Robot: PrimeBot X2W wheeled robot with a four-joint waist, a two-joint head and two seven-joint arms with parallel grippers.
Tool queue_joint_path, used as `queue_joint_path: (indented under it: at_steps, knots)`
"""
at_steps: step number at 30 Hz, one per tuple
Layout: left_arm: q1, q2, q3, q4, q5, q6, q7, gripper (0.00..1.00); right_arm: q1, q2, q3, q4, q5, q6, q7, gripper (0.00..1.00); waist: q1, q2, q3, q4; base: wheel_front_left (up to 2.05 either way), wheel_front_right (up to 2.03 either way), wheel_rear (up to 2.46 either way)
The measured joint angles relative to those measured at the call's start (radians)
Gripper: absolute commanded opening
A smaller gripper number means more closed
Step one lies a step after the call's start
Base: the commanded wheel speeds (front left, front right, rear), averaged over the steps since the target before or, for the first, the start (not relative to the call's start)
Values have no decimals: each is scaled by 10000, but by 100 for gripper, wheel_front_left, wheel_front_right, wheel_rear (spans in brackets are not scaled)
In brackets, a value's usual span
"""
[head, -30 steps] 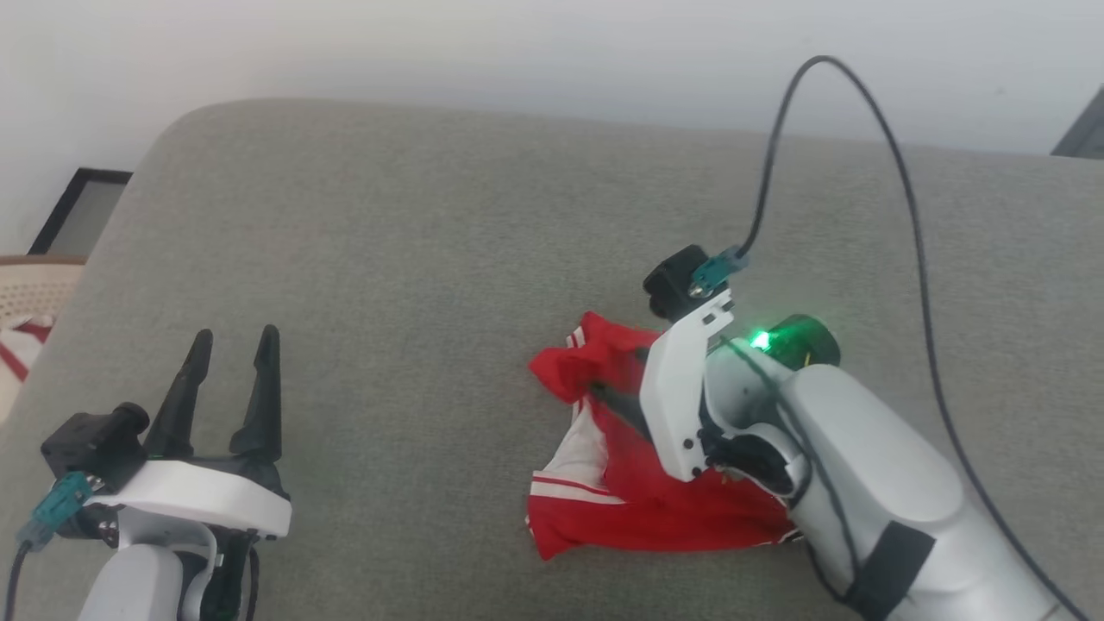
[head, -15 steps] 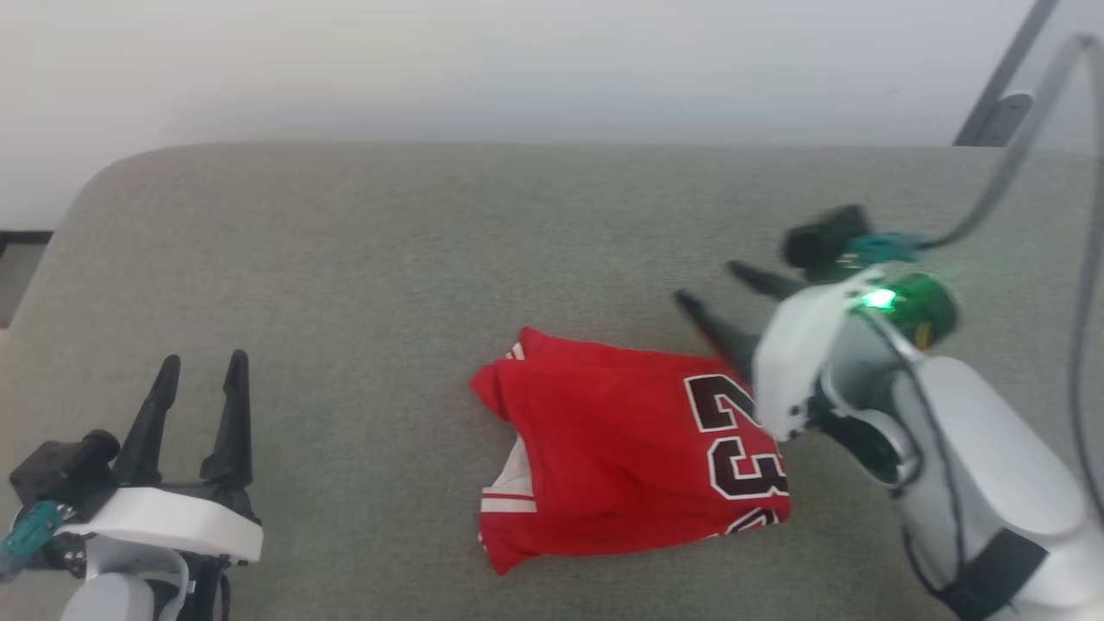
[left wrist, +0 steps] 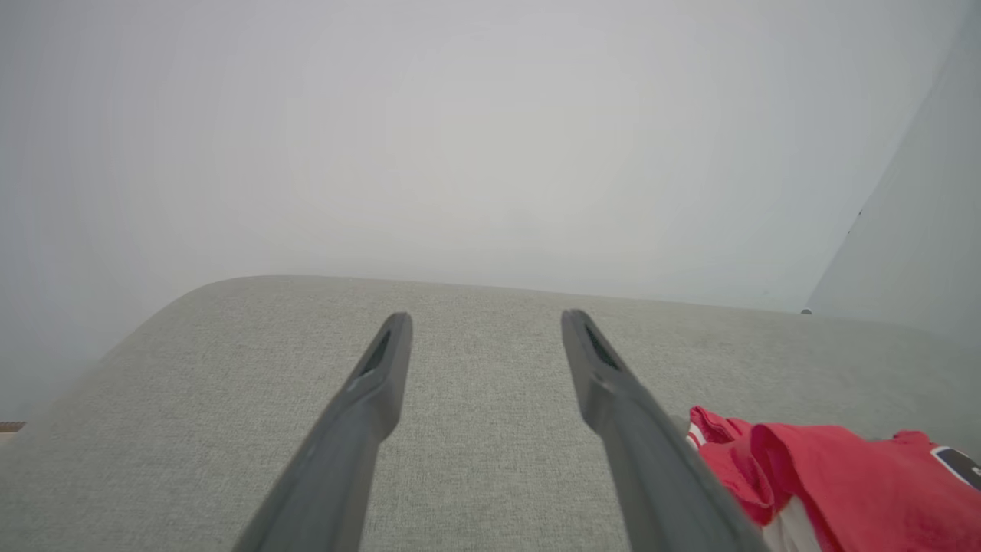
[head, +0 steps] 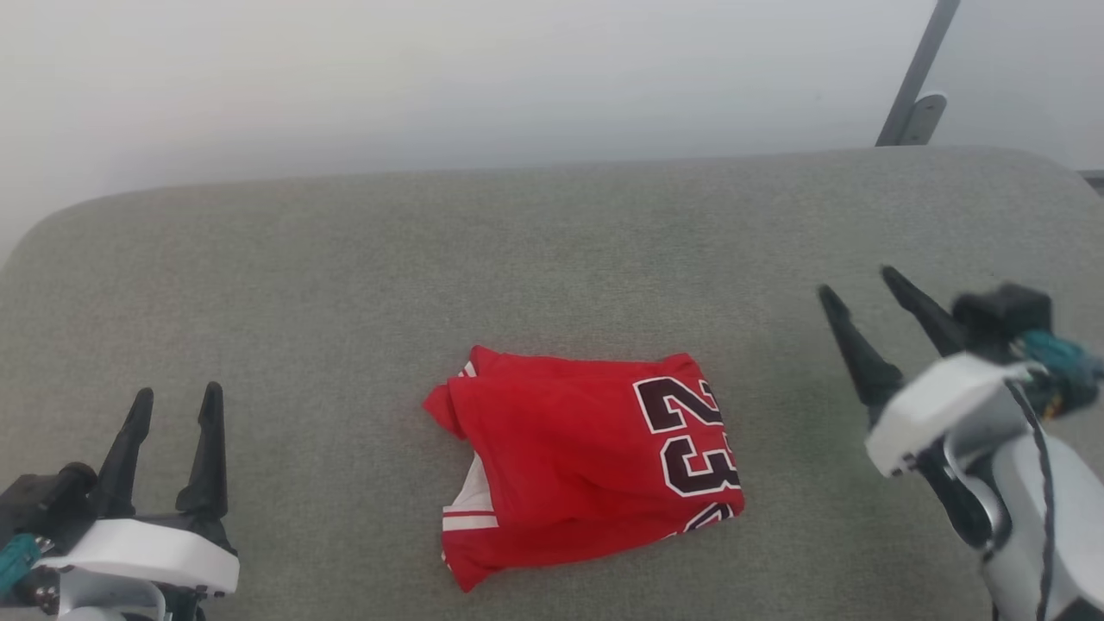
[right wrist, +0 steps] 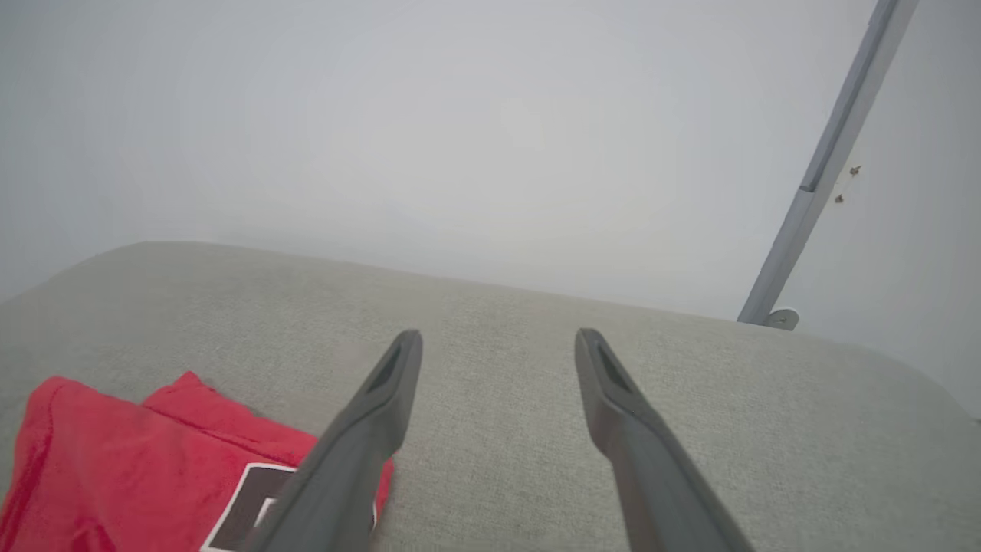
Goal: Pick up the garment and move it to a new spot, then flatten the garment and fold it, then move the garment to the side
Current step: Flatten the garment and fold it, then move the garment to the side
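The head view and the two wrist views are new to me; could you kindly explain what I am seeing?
This is a wheeled robot with two arms, each ending in a two-fingered gripper. The head view looks down from its head: the left gripper is at lower left, the right gripper at right, both open and holding nothing. Each wrist view looks out from one wrist, along that gripper. On the grey upholstered cushion lies a red jersey, loosely folded, numbered 23, with white striped trim at one edge. It lies between the grippers, touched by neither. A grey metal bar stands against the wall behind.
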Motion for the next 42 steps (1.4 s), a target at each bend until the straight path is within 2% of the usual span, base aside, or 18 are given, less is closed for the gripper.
queue_joint_path:
  at_steps: [8, 29, 34, 42]
  knots:
    - [290, 4, 201, -12, 88, 0, 0, 100, 840, 77, -671, 644, -288, -2, -1367, 100, 0, 0, -113, -145, 0, 0, 0]
    - [532, -4, 493, -98, 173, -2, 0, 100, 1219, 443, -1126, 1112, -479, -2, -1862, 100, 0, 0, -154, -97, 0, 0, 0]
    - [526, -15, 399, -94, 174, -2, 0, 100, 1257, 447, -775, 1083, -458, -2, -1486, 100, -1, 0, -132, 5, 0, 0, 0]
    - [438, -82, 182, -13, 173, -2, 0, 100, 1134, 403, 744, 865, 309, 0, 199, 100, 0, 0, -25, 420, 0, 0, 0]
